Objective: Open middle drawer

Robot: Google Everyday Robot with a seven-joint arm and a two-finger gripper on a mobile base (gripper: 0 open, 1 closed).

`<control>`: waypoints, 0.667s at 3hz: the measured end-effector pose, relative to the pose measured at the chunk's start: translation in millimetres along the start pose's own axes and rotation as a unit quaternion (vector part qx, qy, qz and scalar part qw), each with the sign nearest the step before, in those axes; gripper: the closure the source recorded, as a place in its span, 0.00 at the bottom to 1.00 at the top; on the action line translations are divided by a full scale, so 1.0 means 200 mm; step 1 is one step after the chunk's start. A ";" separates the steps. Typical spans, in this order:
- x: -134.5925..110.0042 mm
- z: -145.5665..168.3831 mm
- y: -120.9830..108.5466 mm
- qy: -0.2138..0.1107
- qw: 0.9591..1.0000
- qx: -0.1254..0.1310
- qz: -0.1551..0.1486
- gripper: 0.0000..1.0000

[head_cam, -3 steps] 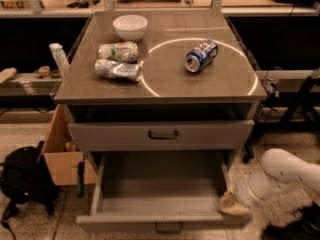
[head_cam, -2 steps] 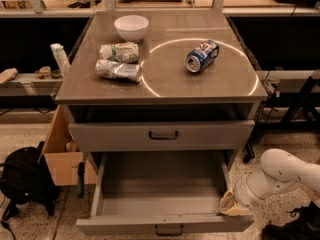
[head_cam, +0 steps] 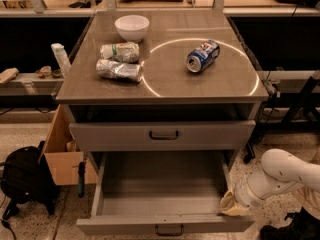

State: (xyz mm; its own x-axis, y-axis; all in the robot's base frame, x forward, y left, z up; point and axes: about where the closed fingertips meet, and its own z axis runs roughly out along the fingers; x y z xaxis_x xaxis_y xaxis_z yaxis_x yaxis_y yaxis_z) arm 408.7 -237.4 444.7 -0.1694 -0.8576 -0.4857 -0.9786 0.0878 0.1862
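Observation:
The middle drawer (head_cam: 165,189) is pulled far out of the grey cabinet. Its plain grey inside is bare and its low front panel carries a small dark bar handle (head_cam: 168,230) at the bottom edge of the view. My gripper (head_cam: 232,204), tan at the end of a white arm (head_cam: 282,174), is at the drawer's right front corner, against the right side wall just behind the front panel. The taller-fronted top drawer (head_cam: 163,134) above it is only slightly out.
On the cabinet top (head_cam: 200,79) are a white bowl (head_cam: 132,27), two crumpled snack bags (head_cam: 119,61) and a blue can (head_cam: 203,55) on its side. A cardboard box (head_cam: 62,156) and a black backpack (head_cam: 22,181) are on the floor at the left.

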 end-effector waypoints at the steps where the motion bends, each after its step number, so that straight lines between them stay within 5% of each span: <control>1: 0.00 0.00 0.00 0.000 1.000 0.000 0.000 0.32; 2: 0.00 0.00 0.00 0.000 1.000 0.000 0.000 0.09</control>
State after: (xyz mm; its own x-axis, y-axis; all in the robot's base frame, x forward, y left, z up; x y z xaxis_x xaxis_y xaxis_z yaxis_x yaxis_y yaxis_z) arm 408.6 -237.4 444.7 -0.1694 -0.8575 -0.4857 -0.9786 0.0877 0.1864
